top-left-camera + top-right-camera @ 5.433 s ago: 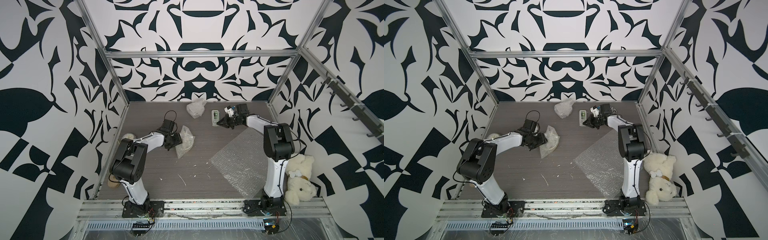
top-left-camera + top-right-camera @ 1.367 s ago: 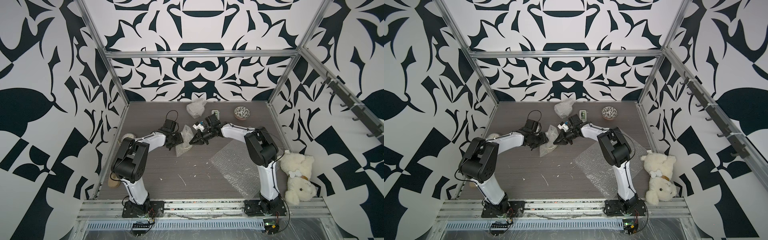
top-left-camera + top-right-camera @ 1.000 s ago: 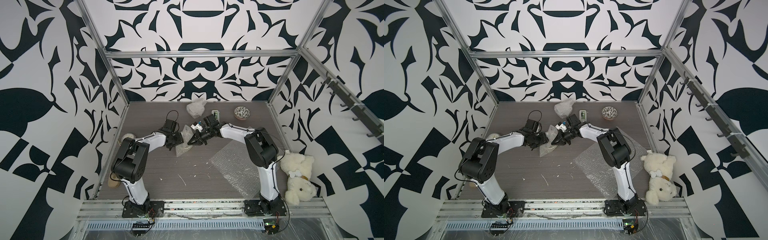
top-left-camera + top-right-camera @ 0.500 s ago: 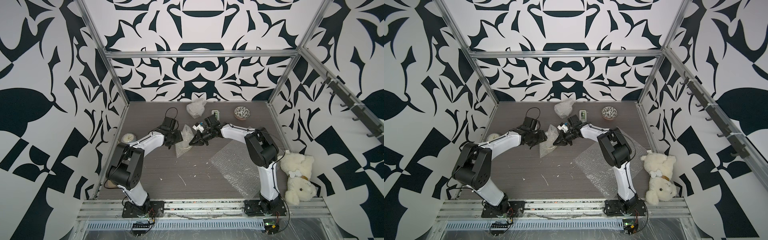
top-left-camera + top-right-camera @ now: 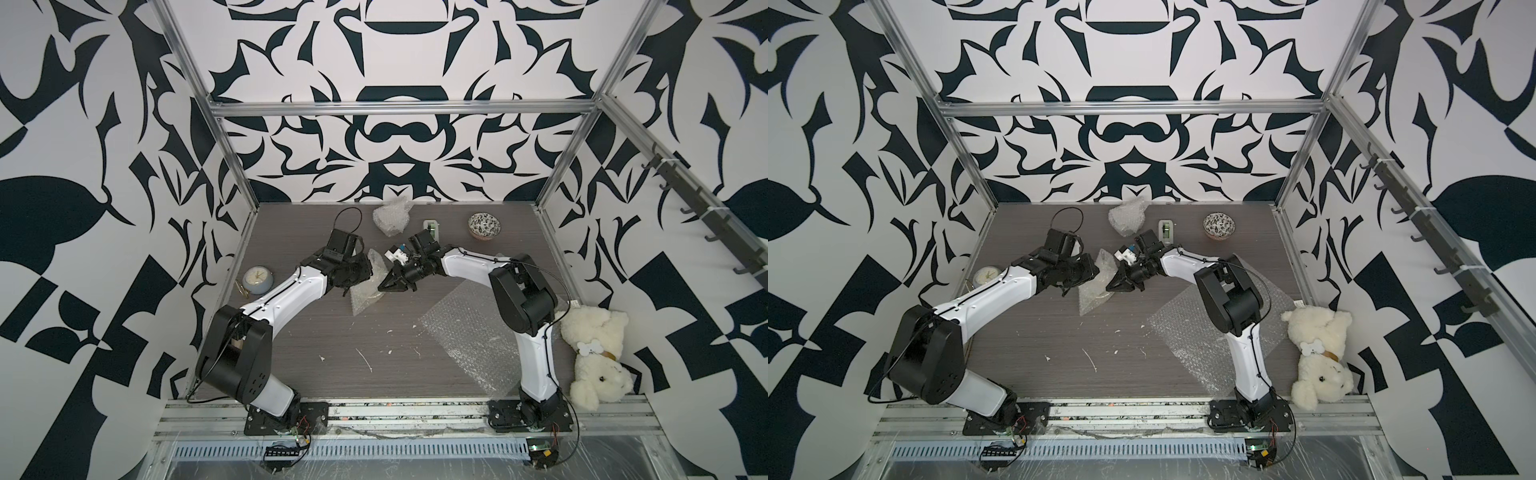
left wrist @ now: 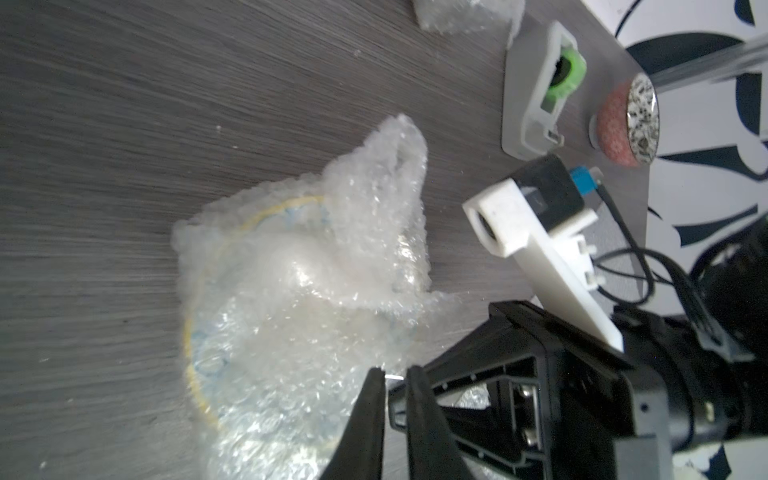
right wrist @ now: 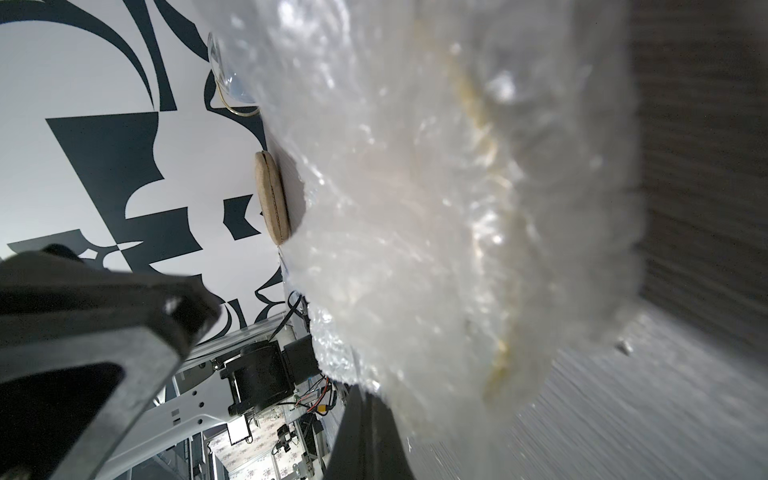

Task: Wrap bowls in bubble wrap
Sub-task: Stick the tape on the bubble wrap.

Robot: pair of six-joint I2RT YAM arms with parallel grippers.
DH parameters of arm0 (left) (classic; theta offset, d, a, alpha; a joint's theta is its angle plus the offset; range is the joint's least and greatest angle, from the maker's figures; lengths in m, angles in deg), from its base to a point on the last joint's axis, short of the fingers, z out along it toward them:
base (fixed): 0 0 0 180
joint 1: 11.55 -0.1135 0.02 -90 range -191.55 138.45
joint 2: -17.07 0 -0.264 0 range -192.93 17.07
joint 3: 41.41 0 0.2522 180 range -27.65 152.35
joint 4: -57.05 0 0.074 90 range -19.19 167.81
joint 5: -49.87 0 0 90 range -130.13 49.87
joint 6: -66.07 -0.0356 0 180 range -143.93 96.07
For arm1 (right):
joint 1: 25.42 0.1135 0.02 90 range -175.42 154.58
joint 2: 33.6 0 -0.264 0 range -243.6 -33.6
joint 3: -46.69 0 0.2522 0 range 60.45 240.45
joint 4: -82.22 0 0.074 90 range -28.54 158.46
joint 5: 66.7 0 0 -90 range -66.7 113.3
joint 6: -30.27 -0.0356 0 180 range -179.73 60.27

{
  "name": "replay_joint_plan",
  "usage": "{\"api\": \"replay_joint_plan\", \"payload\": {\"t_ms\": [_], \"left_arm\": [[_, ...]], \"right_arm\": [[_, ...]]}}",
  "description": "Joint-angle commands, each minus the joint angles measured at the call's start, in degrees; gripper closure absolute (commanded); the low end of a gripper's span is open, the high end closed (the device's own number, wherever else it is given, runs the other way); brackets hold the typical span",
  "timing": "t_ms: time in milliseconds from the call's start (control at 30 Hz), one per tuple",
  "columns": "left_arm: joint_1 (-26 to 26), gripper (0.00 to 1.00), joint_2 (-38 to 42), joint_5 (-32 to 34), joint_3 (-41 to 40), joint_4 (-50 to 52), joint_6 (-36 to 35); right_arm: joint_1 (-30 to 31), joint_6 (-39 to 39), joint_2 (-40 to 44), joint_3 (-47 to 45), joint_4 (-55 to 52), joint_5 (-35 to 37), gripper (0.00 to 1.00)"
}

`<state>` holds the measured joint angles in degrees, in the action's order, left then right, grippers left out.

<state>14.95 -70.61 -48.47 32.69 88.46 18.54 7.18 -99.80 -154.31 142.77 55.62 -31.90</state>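
- Left wrist view: a bowl lies on the table under crumpled clear wrap; a yellow rim and blue marks show through the film; one flap stands up in a peak.
- Both top views: this bundle sits mid-table, between the two grippers; one corner of its wrap lies flat toward the front.
- Floral bowl: bare, upright, near the back wall; a second bundle also stands at the back; a flat sheet lies beside the right arm.
- Left gripper: jaws drawn almost together, a thin slit between them; tips at the wrap's edge; whether film is pinched cannot be told.
- Right gripper: jaws closed to a point; tip against the wrap on the opposite side; a hold on the film cannot be confirmed.
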Motion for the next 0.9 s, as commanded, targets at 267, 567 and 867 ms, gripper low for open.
{"api": "replay_joint_plan", "payload": {"t_ms": [267,567,867], "left_arm": [[0.2,0.94,-2.2,-4.5,-3.2,-5.0,3.6],[0.1,0.94,-8.0,-5.5,-4.5,-9.0,4.1],[0.1,0.95,-10.8,-5.2,-7.3,-11.1,4.4]], "right_arm": [[-0.1,0.4,0.7,-0.8,0.2,0.2,1.00],[-0.2,0.4,0.7,-0.8,0.3,0.4,1.00],[-0.2,0.0,0.2,-0.7,0.9,0.4,1.00]]}}
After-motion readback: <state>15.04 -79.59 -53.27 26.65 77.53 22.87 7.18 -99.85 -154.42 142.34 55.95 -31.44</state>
